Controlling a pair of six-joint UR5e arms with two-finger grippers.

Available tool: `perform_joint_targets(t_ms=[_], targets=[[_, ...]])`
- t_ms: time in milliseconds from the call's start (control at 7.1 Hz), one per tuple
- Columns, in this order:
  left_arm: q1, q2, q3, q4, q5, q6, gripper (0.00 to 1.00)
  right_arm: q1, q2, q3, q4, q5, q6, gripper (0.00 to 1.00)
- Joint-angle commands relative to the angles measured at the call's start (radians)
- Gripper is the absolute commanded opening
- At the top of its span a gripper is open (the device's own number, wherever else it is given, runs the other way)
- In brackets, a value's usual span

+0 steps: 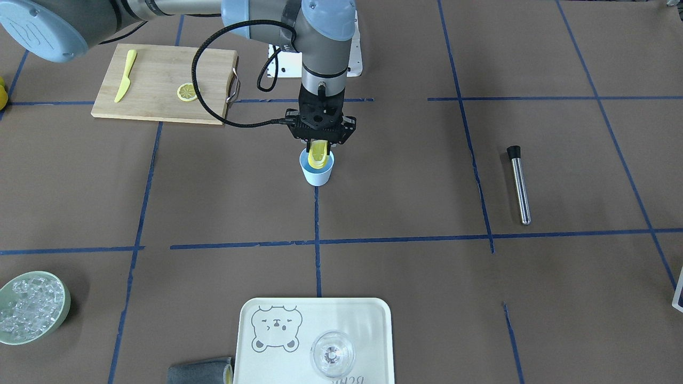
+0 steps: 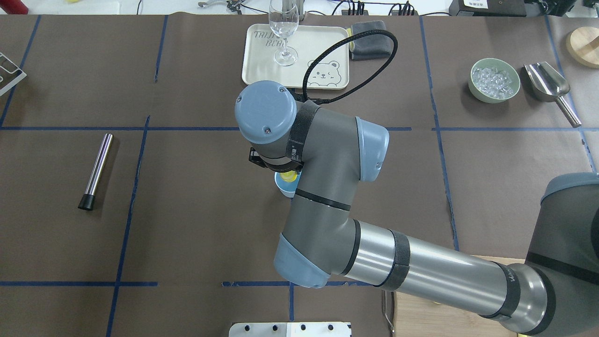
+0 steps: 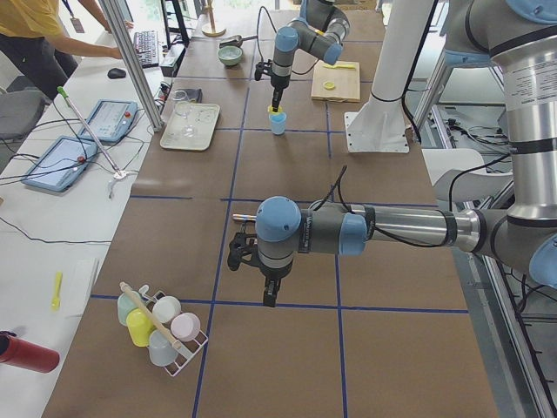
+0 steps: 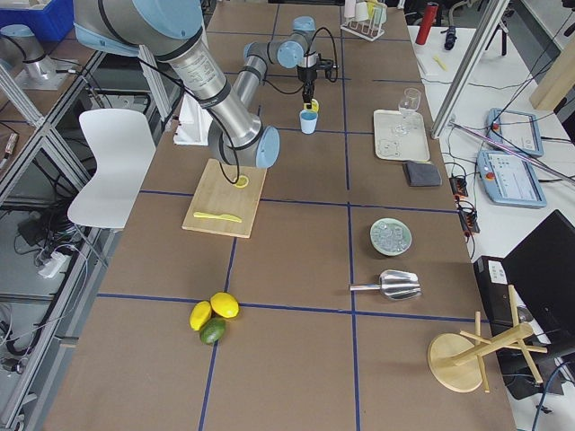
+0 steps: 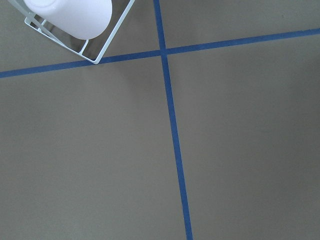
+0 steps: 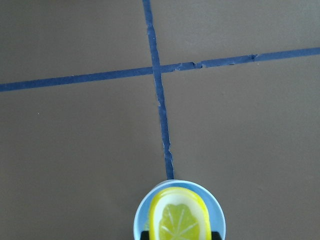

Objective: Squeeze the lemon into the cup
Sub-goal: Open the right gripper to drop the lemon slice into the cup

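Observation:
The light-blue cup (image 1: pixel 318 175) stands upright near the table's middle. My right gripper (image 1: pixel 319 153) hangs straight down over it, shut on the yellow lemon piece (image 1: pixel 318 154), which sits squashed into an oval at the cup's mouth. In the right wrist view the lemon's pale cut face (image 6: pixel 179 222) faces the camera inside the cup's rim (image 6: pixel 142 215), with a finger pad on each side. My left gripper (image 3: pixel 270 296) shows only in the exterior left view, high over bare table far from the cup; I cannot tell whether it is open or shut.
A cutting board (image 1: pixel 163 82) with a yellow knife (image 1: pixel 125 76) and a thin lemon slice (image 1: pixel 187 92) lies near my right arm. A steel rod (image 1: pixel 519 184), a tray (image 1: pixel 256 346) with a clear glass (image 1: pixel 332 353), and a bowl of ice (image 1: pixel 32 306) are around.

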Motion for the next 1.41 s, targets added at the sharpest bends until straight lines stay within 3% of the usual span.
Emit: perform_joint_targets(t_ms=[0,423,705,1127,1268], targets=[[0.000,0.000,0.000,0.001,0.000,0.000,1.00,-0.006,-0.001,0.005,0.001,0.001,-0.003,1.00],[0.000,0.000,0.001,0.001,0.000,0.000,1.00,-0.006,-0.001,0.014,0.000,0.003,-0.005,1.00],[0.000,0.000,0.001,0.003,0.000,-0.002,1.00,0.019,-0.022,0.082,-0.008,0.045,-0.039,1.00],[0.000,-0.011,-0.002,0.003,0.000,-0.008,1.00,0.195,-0.247,0.293,-0.008,0.179,-0.329,1.00],[0.000,-0.011,-0.005,0.003,0.000,-0.008,1.00,0.302,-0.333,0.356,-0.016,0.267,-0.494,1.00]])
